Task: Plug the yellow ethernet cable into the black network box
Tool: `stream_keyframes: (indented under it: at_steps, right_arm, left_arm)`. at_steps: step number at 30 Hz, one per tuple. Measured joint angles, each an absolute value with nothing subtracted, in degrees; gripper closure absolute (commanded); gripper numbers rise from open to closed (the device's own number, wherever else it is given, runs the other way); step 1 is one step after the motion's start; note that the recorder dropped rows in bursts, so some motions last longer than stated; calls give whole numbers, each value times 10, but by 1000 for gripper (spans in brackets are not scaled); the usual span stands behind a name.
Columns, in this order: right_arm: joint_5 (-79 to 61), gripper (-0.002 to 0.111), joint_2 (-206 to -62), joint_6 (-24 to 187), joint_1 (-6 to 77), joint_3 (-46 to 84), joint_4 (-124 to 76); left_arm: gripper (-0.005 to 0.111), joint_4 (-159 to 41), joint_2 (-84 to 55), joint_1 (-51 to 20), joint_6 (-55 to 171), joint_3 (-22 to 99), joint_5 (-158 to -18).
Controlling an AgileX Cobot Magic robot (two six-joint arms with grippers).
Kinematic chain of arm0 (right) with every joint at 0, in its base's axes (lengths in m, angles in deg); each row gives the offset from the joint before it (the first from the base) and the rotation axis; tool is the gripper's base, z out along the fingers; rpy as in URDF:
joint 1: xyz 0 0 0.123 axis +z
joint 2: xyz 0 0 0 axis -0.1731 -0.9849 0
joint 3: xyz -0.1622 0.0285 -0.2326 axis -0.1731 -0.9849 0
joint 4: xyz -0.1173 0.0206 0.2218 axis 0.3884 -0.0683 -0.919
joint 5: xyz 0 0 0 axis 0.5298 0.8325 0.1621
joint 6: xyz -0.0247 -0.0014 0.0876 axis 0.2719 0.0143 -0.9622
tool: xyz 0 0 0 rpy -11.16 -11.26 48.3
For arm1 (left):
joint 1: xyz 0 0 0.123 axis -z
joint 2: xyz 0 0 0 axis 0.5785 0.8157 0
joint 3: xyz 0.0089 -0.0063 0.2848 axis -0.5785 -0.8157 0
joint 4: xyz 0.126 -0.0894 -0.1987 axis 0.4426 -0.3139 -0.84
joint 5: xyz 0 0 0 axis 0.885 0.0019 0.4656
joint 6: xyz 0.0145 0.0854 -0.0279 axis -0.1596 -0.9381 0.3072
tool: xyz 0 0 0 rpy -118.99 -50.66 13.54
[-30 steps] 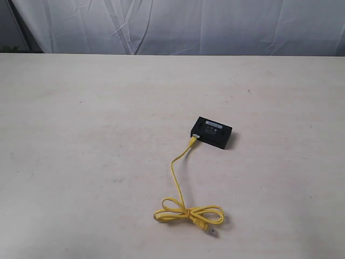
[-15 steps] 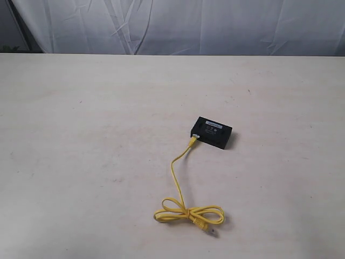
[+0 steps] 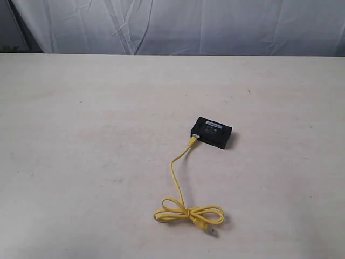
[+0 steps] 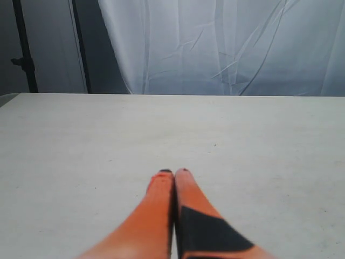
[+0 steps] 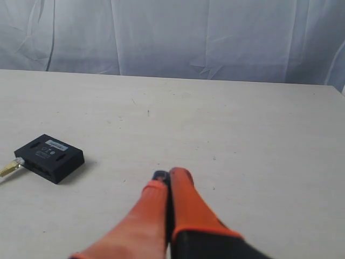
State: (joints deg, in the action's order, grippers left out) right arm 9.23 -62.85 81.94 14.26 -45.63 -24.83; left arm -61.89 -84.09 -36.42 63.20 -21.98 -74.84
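Thin yellow ethernet cable (image 3: 175, 172) enters the flat black plastic network box (image 3: 213, 133) near the desk (image 3: 81, 135) centre. Left pincer (image 4: 173, 172) and right pincer (image 5: 166, 174) are pressed together, empty.

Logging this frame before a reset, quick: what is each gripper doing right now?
Left gripper: closed, holding nothing.
Right gripper: closed, holding nothing.

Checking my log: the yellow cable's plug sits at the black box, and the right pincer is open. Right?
No: the right pincer is shut, as the right wrist view shows. The plug of the yellow cable does sit at the black box.
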Motion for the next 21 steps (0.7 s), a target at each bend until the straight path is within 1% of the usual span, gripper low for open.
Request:
stream_keyframes:
  at_steps: [21]
  right_arm:
    - [93,109,-629,819,143,-456,-248]
  left_arm:
    - [107,-619,-841,-364,632,-220,-748]
